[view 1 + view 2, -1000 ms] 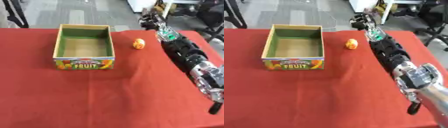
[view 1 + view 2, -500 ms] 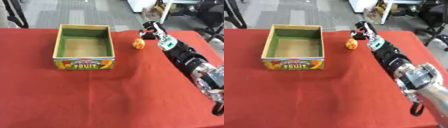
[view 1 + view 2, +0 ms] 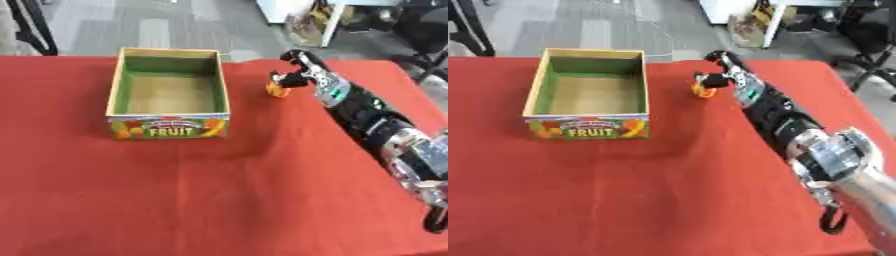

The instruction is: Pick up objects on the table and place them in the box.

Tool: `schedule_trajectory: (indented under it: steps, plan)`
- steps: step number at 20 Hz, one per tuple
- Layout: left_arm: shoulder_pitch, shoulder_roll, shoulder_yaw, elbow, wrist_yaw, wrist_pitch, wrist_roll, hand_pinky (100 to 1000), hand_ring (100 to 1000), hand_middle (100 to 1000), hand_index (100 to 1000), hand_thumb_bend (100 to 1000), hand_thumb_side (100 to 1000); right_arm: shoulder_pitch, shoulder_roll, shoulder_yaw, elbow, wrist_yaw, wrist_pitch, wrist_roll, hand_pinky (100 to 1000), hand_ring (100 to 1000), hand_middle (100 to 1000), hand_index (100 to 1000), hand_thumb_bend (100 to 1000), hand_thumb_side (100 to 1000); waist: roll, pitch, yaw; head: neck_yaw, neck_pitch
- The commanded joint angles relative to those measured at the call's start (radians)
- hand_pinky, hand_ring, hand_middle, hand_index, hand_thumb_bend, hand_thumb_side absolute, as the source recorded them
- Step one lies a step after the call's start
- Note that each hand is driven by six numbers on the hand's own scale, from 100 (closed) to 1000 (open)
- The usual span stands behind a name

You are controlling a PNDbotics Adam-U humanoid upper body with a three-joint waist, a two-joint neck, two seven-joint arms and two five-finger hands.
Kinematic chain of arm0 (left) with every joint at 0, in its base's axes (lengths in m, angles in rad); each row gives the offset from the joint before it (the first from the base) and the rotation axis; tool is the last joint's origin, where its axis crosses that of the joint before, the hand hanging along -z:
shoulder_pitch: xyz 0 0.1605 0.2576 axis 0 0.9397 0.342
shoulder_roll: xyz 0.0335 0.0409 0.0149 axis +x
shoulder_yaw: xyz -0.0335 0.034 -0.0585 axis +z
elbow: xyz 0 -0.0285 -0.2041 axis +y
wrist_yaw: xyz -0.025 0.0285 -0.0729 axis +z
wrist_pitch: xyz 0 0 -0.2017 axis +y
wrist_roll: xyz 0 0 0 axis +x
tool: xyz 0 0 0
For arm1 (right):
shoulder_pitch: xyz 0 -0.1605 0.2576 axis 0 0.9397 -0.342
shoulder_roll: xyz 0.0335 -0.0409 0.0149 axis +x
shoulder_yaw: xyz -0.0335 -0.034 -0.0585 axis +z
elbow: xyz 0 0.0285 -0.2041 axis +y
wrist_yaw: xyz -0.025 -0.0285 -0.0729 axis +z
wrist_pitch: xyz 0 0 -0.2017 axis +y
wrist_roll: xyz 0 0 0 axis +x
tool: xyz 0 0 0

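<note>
**A:** One object is all I can see left to move: a small orange thing (image 3: 277, 90) on the red table (image 3: 219, 190), just right of the fruit box (image 3: 169, 95) and level with its far half; the box itself looks empty.

**B:** And the right hand (image 3: 294, 76)? It is down at the orange thing, fingers spread open, the thumb over its top; they have not closed round it, and whether the thumb touches it, I cannot tell.

**A:** Agreed; the left hand shows in neither view.

**B:** What could go wrong from here, in your judgement?

**A:** The thing looks small and rounded; if the fingers close off-centre it could squirt out and roll; it sits near the table's far edge, so a roll that way might take it off the cloth.

**B:** Also the box wall; a low carry leftward could clip the near-side rim and shove the box or knock the thing free.

**A:** Room is otherwise generous; the gap between thing and box is bare, and the whole near half of the table is open; lifting first, then crossing the rim, seems the safer path.
</note>
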Motion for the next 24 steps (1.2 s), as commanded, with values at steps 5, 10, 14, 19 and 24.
schedule_trajectory:
  steps: [5,10,14,19,24]
  plan:
    - [-0.009,0.018,0.005,-0.013,0.001,-0.002,-0.001,492,501,528,538,333,345,-0.011,-0.013,-0.043,-0.004,0.142,0.014,0.043,820,933,873,875,334,329,0.006,-0.011,0.0,-0.001,-0.007]
    - [-0.008,0.017,0.005,-0.013,0.001,-0.001,-0.001,492,501,528,537,334,346,-0.006,-0.006,-0.08,-0.006,0.244,0.029,0.026,788,898,837,863,282,236,0.005,-0.009,-0.001,0.001,-0.008]
    - [-0.008,0.016,0.006,-0.013,0.0,-0.001,-0.001,492,501,528,537,335,346,-0.002,0.001,-0.107,-0.004,0.323,0.043,0.004,715,837,793,838,223,150,0.006,-0.008,-0.001,0.002,-0.009]
    - [-0.007,0.015,0.007,-0.014,0.0,0.0,0.0,492,500,528,537,335,346,-0.002,0.01,-0.15,-0.006,0.42,0.049,-0.023,516,660,652,746,106,100,0.006,-0.007,-0.001,0.003,-0.009]
    - [-0.006,0.014,0.008,-0.014,0.001,0.0,0.0,492,500,528,537,335,346,-0.003,0.014,-0.181,-0.018,0.471,0.044,-0.067,258,432,400,510,100,100,0.005,-0.008,-0.002,0.006,-0.01]
